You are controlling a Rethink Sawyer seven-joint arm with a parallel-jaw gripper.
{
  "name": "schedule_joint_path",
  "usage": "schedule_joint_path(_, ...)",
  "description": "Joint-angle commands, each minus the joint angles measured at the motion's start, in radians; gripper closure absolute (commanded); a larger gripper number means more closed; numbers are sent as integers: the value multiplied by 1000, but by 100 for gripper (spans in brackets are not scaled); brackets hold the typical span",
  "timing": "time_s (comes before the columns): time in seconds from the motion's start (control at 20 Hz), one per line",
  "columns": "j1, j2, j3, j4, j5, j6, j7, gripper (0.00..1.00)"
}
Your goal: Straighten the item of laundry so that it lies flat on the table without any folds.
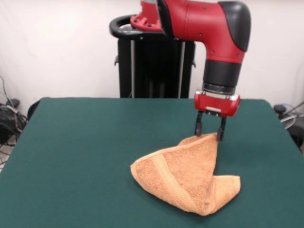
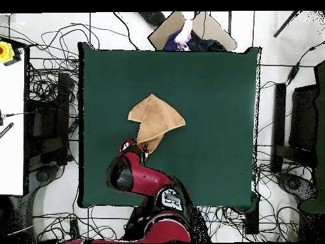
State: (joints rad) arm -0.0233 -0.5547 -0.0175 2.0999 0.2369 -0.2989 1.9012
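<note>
The light-orange towel [image 1: 183, 173] lies folded on the dark green table [image 1: 80, 152], right of the middle in the front view. One corner is pulled up into a peak, so the cloth hangs like a tent, with a folded flap at its near right. My gripper [image 1: 209, 134] points straight down at that raised corner and is open, just above the table. In the overhead view the towel [image 2: 155, 117] is a kite shape near the table's [image 2: 209, 95] middle, and the gripper [image 2: 141, 147] is at its lower tip.
The robot's black pedestal [image 1: 154, 71] stands behind the table's far edge. Cables and equipment [image 2: 47, 121] lie on the floor around the table. A cardboard box [image 2: 190, 28] with cloth items in it shows past the table's edge opposite the robot.
</note>
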Motion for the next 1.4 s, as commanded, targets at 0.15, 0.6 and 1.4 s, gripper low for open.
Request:
schedule_joint_path(0.15,-19,74,26,1,-22,-71,219,0)
schedule_joint_path(0.6,-34,197,54,-75,-62,-263,263,0)
schedule_joint_path(1.4,-7,160,39,-50,-69,-397,231,0)
